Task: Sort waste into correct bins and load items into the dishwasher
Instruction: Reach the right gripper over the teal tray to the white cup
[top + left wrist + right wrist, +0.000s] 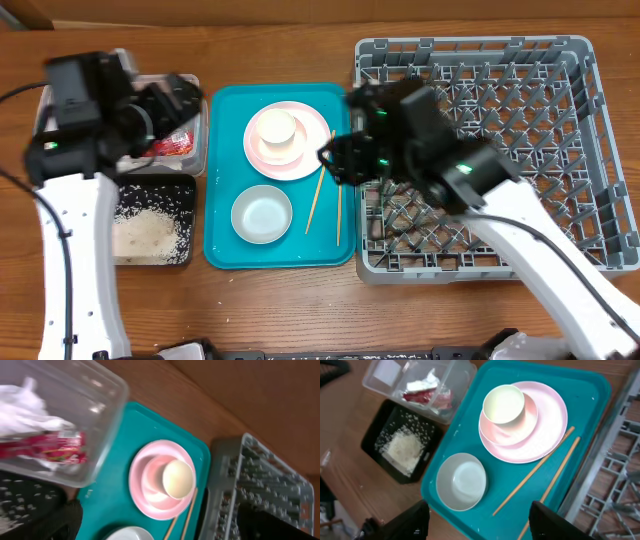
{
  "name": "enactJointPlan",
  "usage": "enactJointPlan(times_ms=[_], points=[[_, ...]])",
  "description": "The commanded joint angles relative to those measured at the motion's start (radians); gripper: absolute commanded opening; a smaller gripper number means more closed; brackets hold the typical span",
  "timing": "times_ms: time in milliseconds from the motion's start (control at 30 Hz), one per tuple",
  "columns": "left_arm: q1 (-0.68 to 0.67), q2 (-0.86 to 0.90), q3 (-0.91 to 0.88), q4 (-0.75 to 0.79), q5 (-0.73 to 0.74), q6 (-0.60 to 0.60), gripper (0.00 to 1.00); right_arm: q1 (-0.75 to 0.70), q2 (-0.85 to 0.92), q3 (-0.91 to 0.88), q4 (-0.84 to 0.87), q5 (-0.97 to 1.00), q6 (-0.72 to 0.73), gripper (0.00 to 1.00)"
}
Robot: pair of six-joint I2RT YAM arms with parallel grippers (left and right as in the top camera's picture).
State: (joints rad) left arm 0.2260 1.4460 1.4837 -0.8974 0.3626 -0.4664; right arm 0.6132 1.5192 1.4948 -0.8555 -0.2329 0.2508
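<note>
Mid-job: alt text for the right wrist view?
A teal tray holds a pink plate with a pink bowl and white cup stacked on it, a grey-green bowl and two chopsticks; the open right gripper shows at the bottom. Beyond lie a clear tub with a wrapper and a black tray of rice.

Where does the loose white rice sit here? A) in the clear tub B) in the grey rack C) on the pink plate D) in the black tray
D: the rice lies piled inside the black tray in the right wrist view.

Chopsticks (534,470) clear above; dish rack (470,45) wall close, apparently.
</note>
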Motion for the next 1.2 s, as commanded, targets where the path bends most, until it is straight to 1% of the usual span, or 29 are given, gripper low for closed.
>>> enactJointPlan(times_ms=[0, 133, 233, 400, 467, 567, 700, 800, 1000, 1167], points=[[0.088, -0.005, 0.032, -0.019, -0.003, -0.013, 1.00, 0.030, 0.114, 0.166, -0.027, 0.085, -0.075, 0.62], [0.200, -0.004, 0.032, -0.033, 0.042, -0.013, 1.00, 0.051, 0.262, 0.402, -0.130, 0.167, -0.116, 0.60], [0.240, -0.004, 0.032, -0.058, 0.053, -0.013, 1.00, 0.060, 0.334, 0.515, -0.140, 0.198, -0.129, 0.58], [0.248, -0.004, 0.032, -0.078, 0.026, -0.013, 1.00, 0.062, 0.385, 0.522, -0.074, 0.194, -0.159, 0.56], [0.249, -0.004, 0.032, -0.078, 0.019, -0.013, 1.00, 0.069, 0.414, 0.522, -0.056, 0.190, -0.198, 0.55], [0.244, -0.004, 0.032, -0.078, 0.019, -0.013, 1.00, 0.094, 0.477, 0.522, -0.029, 0.191, -0.268, 0.51], [0.240, -0.004, 0.032, -0.078, 0.019, -0.013, 1.00, 0.128, 0.544, 0.522, -0.005, 0.222, -0.312, 0.43], [0.240, -0.004, 0.032, -0.078, 0.019, -0.013, 1.00, 0.156, 0.591, 0.522, 0.016, 0.262, -0.322, 0.40], [0.238, -0.004, 0.032, -0.078, 0.019, -0.013, 1.00, 0.185, 0.657, 0.522, 0.068, 0.263, -0.338, 0.39], [0.238, -0.004, 0.032, -0.078, 0.019, -0.013, 1.00, 0.190, 0.721, 0.522, 0.101, 0.264, -0.338, 0.35]])
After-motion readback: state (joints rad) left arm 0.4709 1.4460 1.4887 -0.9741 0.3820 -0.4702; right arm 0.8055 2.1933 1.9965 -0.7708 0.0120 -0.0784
